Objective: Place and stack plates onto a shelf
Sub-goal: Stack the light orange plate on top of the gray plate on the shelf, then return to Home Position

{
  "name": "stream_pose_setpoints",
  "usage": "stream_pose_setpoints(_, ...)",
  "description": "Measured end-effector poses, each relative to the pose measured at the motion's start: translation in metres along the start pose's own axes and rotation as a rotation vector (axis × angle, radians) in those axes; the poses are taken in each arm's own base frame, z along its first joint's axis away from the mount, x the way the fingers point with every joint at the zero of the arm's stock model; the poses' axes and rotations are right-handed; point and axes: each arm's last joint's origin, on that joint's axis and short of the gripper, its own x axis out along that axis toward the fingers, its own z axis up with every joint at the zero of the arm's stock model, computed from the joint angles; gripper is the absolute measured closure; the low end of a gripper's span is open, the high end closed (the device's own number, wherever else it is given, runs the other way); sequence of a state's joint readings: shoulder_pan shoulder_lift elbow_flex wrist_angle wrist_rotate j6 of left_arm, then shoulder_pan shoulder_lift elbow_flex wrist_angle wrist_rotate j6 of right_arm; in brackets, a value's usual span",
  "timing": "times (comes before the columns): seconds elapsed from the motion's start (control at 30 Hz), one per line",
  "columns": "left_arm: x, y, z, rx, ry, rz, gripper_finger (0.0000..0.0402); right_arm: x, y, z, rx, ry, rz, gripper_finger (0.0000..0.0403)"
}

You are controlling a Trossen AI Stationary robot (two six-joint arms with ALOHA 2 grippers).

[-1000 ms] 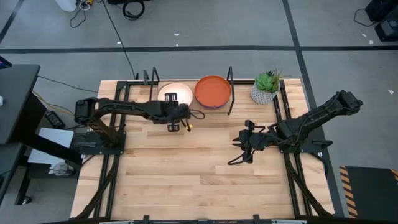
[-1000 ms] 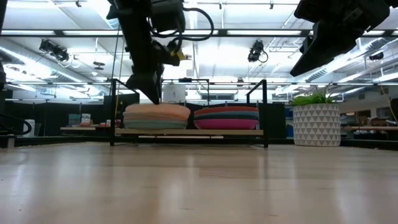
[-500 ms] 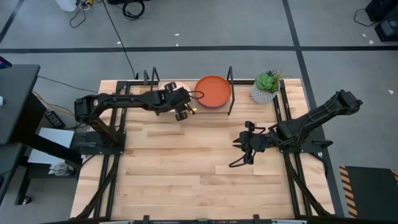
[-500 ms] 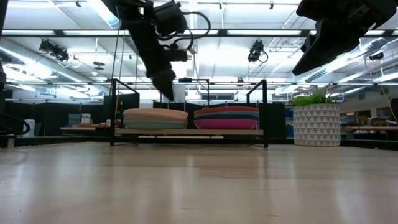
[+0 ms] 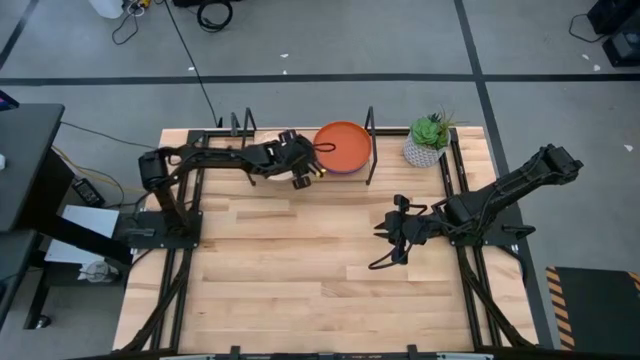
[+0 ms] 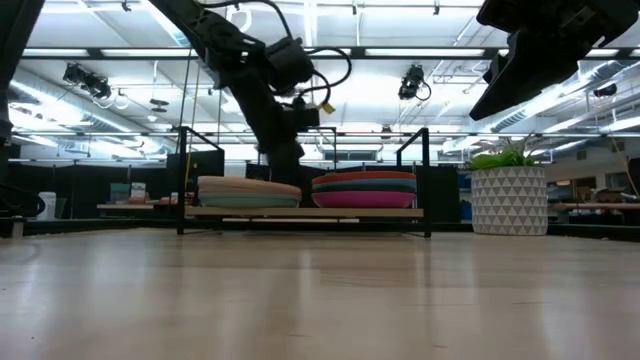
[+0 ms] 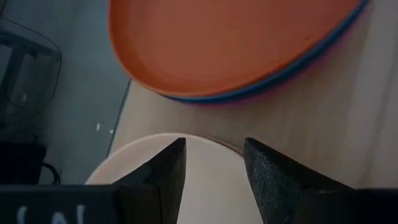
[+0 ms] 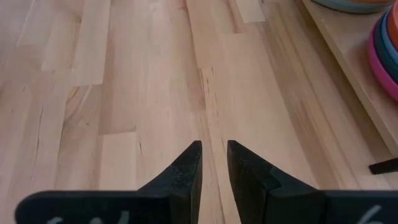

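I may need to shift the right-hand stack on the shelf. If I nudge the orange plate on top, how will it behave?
The orange plate looks rigid and shallow, so it should probably slide flat, not tip or roll. It sits nested on the blue plate, so a low push may drag the stack along. Its matte surface suggests moderate grip. The left end effector is open nearby.

Matte orange plate, pale wood shelf, planked wooden tabletop

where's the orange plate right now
In the high view the orange plate tops the shelf's right-hand stack, between the left pincer and the potted plant.
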State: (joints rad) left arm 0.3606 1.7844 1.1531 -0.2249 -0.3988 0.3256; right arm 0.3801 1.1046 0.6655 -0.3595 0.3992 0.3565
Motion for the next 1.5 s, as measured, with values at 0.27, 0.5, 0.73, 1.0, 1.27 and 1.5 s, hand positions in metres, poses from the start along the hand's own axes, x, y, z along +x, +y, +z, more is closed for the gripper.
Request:
stream_pose_setpoints(0.27, -0.029, 0.02, 0.01, -0.031, -0.103, 0.018, 0.0233, 0.0, 0.0, 0.0, -0.001, 0.001, 0.0, 0.0321)
stream_pose_setpoints(0.5, -0.017, 0.021, 0.008, -0.06, -0.147, -0.142, 0.0233, 0.006, -0.001, -0.011, -0.003, 0.004, -0.005, 0.0321)
stream_pose_setpoints(0.73, -0.022, 0.015, 0.014, -0.054, -0.216, -0.203, 0.0233, 0.014, -0.008, -0.026, 0.004, 0.036, -0.033, 0.0321)
stream_pose_setpoints(1.0, -0.039, -0.011, 0.032, 0.033, -0.353, -0.263, 0.0233, 0.02, -0.017, -0.041, 0.051, 0.02, -0.18, 0.0321)
stream_pose_setpoints(1.27, -0.044, -0.011, 0.032, 0.063, -0.391, -0.247, 0.0246, 0.037, -0.023, -0.034, 0.076, 0.003, -0.194, 0.0322)
stream_pose_setpoints(1.5, -0.041, -0.018, -0.014, 0.051, -0.393, -0.226, 0.0283, 0.04, -0.017, -0.033, 0.064, 0.12, -0.125, 0.0322)
